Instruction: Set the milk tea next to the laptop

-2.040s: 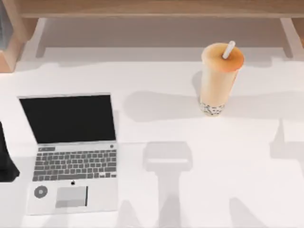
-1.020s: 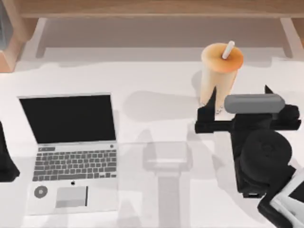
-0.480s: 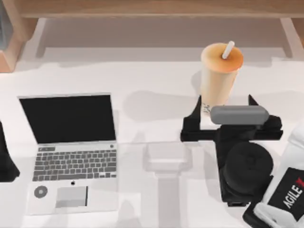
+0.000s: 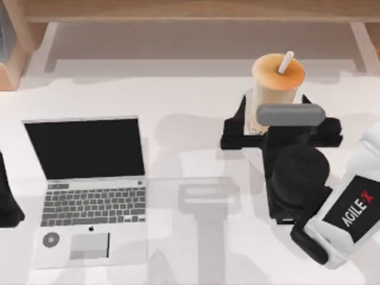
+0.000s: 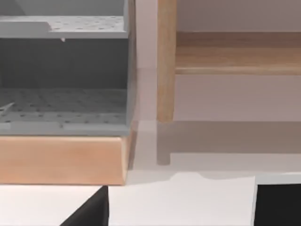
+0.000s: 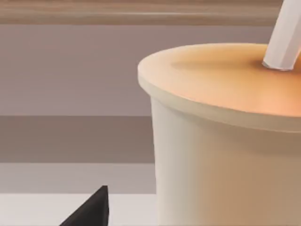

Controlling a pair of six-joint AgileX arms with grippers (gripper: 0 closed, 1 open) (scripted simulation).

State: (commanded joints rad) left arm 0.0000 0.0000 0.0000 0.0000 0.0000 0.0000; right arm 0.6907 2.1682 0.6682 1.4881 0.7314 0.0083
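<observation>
From the top view I have the milk tea (image 4: 276, 89) standing upright on the white table (image 4: 196, 95), toward the far right, well apart from the laptop (image 4: 89, 190), which sits open at the near left with its black screen facing up. My right gripper (image 4: 276, 116) is at the cup, its black fingers (image 4: 236, 127) spread wide to either side of the lower part of the cup; one fingertip shows just left of the cup wall, the other just right of it. I think neither finger is pressing on the cup yet, though the gripper body hides the base, so I can't be sure of contact.

The right wrist view puts the cup (image 6: 225, 141) very close, orange lid and white straw (image 6: 284, 35) at the top, with one dark fingertip (image 6: 89, 209) low beside it.

My left arm (image 4: 9, 199) is parked at the table's left edge, just beside the laptop; I can't tell how its fingers stand. Its wrist view looks toward a wooden shelf post (image 5: 165, 61) and a grey perforated rack (image 5: 63, 70).
</observation>
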